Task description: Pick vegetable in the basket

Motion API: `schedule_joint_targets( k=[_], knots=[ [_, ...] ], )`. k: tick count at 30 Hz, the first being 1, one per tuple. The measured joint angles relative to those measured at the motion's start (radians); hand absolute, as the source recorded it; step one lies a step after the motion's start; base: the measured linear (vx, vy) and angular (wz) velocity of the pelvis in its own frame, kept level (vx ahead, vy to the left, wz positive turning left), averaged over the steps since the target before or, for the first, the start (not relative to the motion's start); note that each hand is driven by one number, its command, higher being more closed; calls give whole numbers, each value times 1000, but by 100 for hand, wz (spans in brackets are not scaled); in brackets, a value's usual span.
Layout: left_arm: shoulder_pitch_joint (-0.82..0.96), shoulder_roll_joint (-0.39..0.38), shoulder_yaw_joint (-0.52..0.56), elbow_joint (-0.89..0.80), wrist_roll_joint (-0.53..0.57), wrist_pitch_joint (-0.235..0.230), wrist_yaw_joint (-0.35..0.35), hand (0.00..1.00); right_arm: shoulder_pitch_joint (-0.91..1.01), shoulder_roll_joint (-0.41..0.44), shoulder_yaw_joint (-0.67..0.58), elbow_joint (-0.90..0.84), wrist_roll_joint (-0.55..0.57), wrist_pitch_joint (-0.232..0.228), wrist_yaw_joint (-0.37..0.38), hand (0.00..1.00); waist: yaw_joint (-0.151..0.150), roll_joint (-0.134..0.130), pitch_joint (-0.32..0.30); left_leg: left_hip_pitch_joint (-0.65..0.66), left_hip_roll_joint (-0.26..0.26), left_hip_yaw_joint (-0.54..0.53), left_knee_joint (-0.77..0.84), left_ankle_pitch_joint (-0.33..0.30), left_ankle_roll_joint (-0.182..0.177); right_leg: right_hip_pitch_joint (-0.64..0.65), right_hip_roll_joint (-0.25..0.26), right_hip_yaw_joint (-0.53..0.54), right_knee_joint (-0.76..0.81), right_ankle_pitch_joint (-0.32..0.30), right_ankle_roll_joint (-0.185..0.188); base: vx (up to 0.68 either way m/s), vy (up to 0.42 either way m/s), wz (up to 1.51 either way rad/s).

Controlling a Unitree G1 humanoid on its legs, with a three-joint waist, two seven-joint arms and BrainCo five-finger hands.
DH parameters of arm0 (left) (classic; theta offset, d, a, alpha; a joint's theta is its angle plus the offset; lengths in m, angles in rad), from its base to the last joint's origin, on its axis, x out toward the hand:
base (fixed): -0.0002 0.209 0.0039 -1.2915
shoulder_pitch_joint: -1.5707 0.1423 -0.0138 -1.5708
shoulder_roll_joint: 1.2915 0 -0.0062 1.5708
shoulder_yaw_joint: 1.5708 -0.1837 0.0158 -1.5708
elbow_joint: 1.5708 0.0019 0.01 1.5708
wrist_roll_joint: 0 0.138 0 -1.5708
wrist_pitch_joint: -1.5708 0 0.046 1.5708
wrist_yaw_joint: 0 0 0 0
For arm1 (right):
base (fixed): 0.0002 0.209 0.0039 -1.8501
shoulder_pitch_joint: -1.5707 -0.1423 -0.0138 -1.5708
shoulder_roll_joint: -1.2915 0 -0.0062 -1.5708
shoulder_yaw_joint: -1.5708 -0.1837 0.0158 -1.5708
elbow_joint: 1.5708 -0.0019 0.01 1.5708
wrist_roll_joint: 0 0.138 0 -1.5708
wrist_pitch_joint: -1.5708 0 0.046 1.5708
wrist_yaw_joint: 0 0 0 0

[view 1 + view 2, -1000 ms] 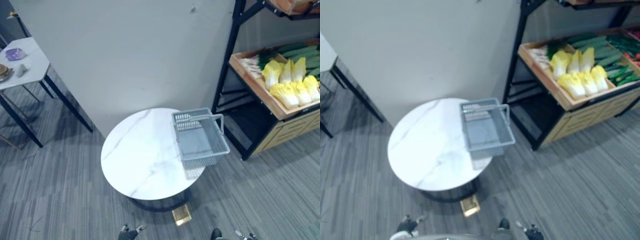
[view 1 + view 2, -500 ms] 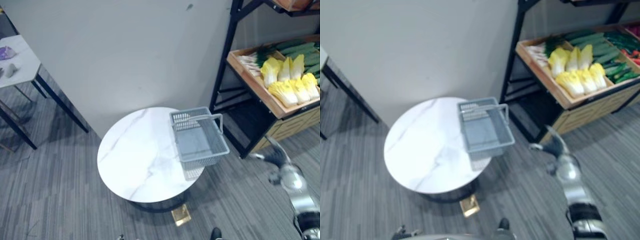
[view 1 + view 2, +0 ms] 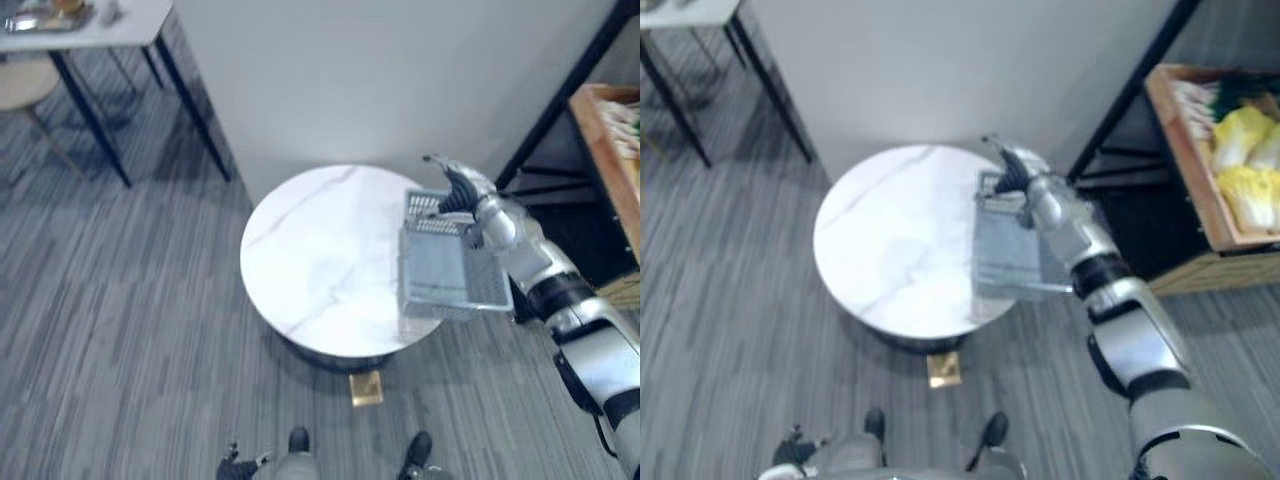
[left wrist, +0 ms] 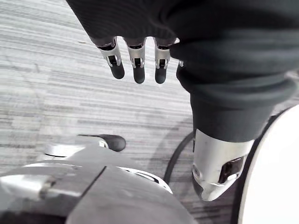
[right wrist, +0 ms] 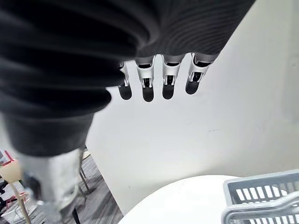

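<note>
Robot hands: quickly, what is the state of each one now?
Left robot hand: open, holding nothing.
Right robot hand: open, empty, near the basket.

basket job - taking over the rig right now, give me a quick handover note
Right hand: open, fingers straight, stretched out above the far end of the basket, holding nothing.
Left hand: open, hanging idle over the floor.
The basket sits at the right edge of the round table, with no vegetable in it.
Yellow cabbages lie in the wooden crate on the shelf to the right.
Done: nothing picked yet.
Left: probably reach to the crate, grasp a vegetable, and put it in the basket.
</note>
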Motion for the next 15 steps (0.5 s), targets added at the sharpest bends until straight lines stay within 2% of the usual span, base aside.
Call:
schedule_joint_targets(
  k=[3, 9, 15],
  knots=[
    [-9, -5, 12, 1, -17, 7, 3, 0, -32, 0, -1, 48, -40, 16, -9, 0, 9, 2, 29, -28, -2, -26, -6, 17, 0, -20, -5, -16, 17, 0, 0, -52, -2, 22],
    [-34, -7, 14, 0, -25, 8, 8, 0, -68, -3, -45, 112, -79, 38, -38, 0, 5, 8, 78, -55, -2, -33, -7, 33, -1, -45, -6, -17, 22, 0, 0, -39, -9, 3],
    [-52, -6, 3, -1, -36, 5, 28, 0, -88, -51, -83, 148, -106, 50, -60, 0, -1, 19, 110, -81, -1, -36, -7, 45, -1, -74, -6, -17, 29, 0, 0, -6, -2, 0]
  ],
)
